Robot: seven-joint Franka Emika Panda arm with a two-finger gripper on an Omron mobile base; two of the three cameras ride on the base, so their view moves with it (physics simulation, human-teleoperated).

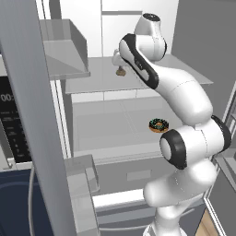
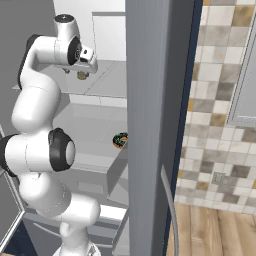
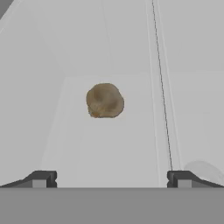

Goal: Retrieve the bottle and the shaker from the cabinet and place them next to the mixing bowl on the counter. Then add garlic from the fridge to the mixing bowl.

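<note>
Inside the open fridge (image 1: 138, 27), the hand (image 3: 111, 178) hangs with fingers spread wide, gripping nothing, just above the brownish garlic (image 3: 104, 100) lying on the upper shelf (image 1: 92, 78). A sprinkled donut (image 1: 158, 125) sits one shelf lower.

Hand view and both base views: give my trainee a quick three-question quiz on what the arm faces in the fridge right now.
1. True or false: the gripper has its fingers spread with nothing between them.
2. Which item lies on the lower fridge shelf? A) the donut B) a bottle C) a bowl
3. In the hand view, what lies ahead of the fingertips, and is it touched?

Key
1. True: the fingers stand wide apart and hold nothing.
2. A: the dark-frosted donut lies on the lower shelf.
3. The garlic, a brownish lumpy bulb on the upper shelf, lies ahead of the fingertips, untouched.
</note>
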